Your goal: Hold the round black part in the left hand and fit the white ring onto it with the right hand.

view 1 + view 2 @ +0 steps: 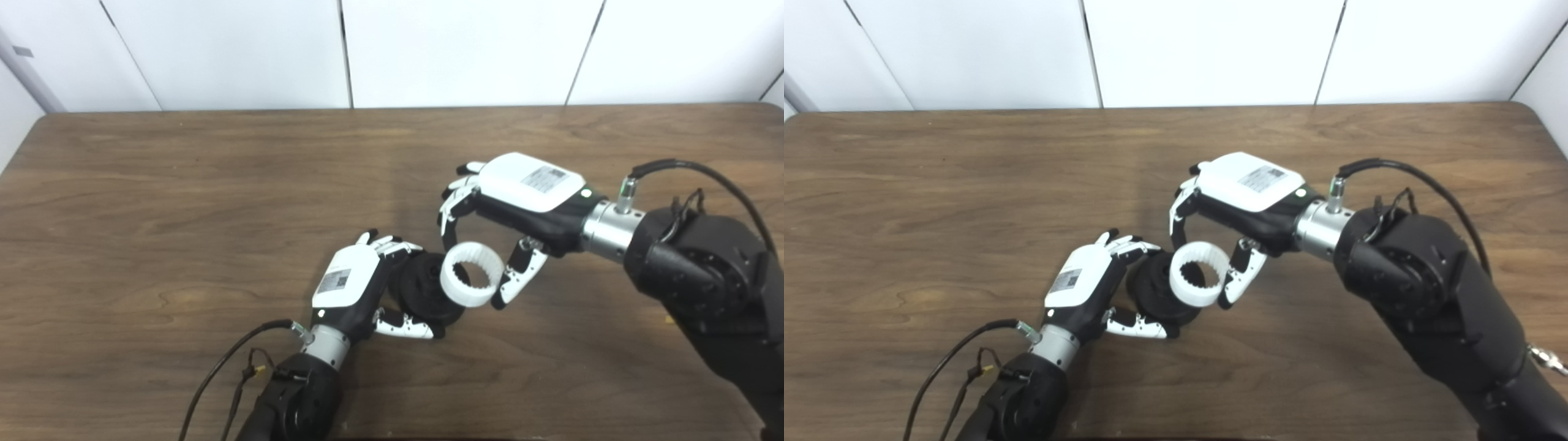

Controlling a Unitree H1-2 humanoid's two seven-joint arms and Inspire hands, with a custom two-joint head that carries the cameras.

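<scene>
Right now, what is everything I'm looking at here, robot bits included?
table: one, brown wood, fills most of the view.
wall: white panels with dark seams, behind the table's far edge.
black part: one, round, black, held in the left hand near the table's middle.
ring: one, white, toothed inside, against the black part's right face, between the right hand's fingers and thumb.
cables: black, one by each wrist.
left hand: one, white and black, closed around the black part, arm coming in from bottom left.
right hand: one, white and black, curled over the ring, arm coming in from the right.
</scene>
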